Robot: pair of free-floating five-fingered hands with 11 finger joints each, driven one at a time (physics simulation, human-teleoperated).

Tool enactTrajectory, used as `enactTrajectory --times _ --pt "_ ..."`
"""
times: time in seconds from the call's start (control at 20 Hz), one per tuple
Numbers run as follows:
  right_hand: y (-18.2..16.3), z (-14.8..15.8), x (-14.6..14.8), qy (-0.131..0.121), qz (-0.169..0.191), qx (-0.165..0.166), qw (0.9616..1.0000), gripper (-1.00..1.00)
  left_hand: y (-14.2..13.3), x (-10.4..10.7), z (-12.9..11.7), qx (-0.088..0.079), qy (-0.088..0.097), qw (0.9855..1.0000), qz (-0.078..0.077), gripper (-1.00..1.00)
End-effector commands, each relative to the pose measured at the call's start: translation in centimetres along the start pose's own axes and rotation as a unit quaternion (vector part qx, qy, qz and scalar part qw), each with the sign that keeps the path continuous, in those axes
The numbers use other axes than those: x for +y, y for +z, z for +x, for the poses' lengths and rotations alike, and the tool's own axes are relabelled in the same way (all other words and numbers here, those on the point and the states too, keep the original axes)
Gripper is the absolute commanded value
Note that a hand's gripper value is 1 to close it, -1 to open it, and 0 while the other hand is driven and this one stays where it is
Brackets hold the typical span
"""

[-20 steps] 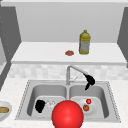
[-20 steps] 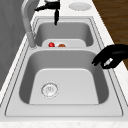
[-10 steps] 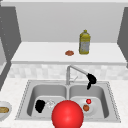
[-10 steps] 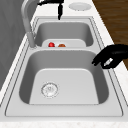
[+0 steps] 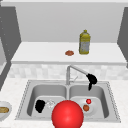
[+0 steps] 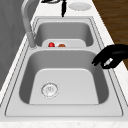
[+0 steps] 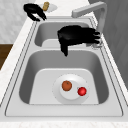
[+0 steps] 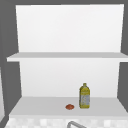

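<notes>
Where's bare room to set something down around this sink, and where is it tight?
The left basin floor is bare beside its drain, with the left hand over its front rim. The shelf is free left of the small orange item and bottle. The right basin's plate with two fruits, under the right hand, is crowded.

Red ball [image 5: 67,114] cut off by front view's bottom edge; it hides the sink [image 5: 30,86] front rim, the divider and part of the plate [image 5: 93,111]. Bowl [image 5: 3,110] cut by the left edge there, contents too blurry to name. Right hand [image 5: 92,79] covers the faucet [image 5: 75,68] spout end, so contact can't be told; in the left side view that hand [image 6: 53,1] is cut by the top edge. Left hand [image 6: 112,56] runs off the right edge there. Divider hides the lower parts of the two fruits [image 6: 56,45]. Bottle [image 5: 84,42] label unreadable. Small brown item [image 5: 69,52] on the shelf too blurry to identify. Faucet [image 8: 75,124] cut by upper view's bottom edge.
</notes>
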Motion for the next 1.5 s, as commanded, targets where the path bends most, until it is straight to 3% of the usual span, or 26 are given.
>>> enactTrajectory --times 0.0,0.3,0.55,0.7,0.75,1.25,1.35,1.45 --pt "0.8 0.4 0.1 0.040 0.036 0.000 0.9985 -1.00 0.0 0.0 0.0 0.000 0.000 1.0000 0.000 0.00" --pt "2.2 1.2 0.1 0.066 0.076 0.005 0.9949 -1.00 0.0 0.0 0.0 0.000 0.000 1.0000 0.000 0.00" --pt "2.9 1.3 0.1 0.069 0.118 0.013 0.9905 -1.00 0.0 0.0 0.0 0.000 0.000 1.0000 0.000 0.00" --pt "3.0 1.3 0.2 0.035 0.104 0.014 0.9939 -1.00 0.0 0.0 0.0 0.000 0.000 1.0000 0.000 0.00" --pt "2.9 1.2 0.2 0.033 0.106 0.013 0.9937 -1.00 0.0 0.0 0.0 0.000 0.000 1.0000 0.000 0.00" --pt "3.0 1.3 0.2 0.036 0.106 -0.003 0.9937 -1.00 0.0 0.0 0.0 0.000 0.000 1.0000 0.000 0.00" --pt "3.1 1.5 0.1 0.045 0.110 -0.005 0.9929 -1.00 0.0 0.0 0.0 0.000 0.000 1.0000 0.000 0.00" --pt "3.8 1.7 0.0 0.053 0.134 0.002 0.9896 -1.00 0.0 0.0 0.0 0.000 0.000 1.0000 0.000 0.00"
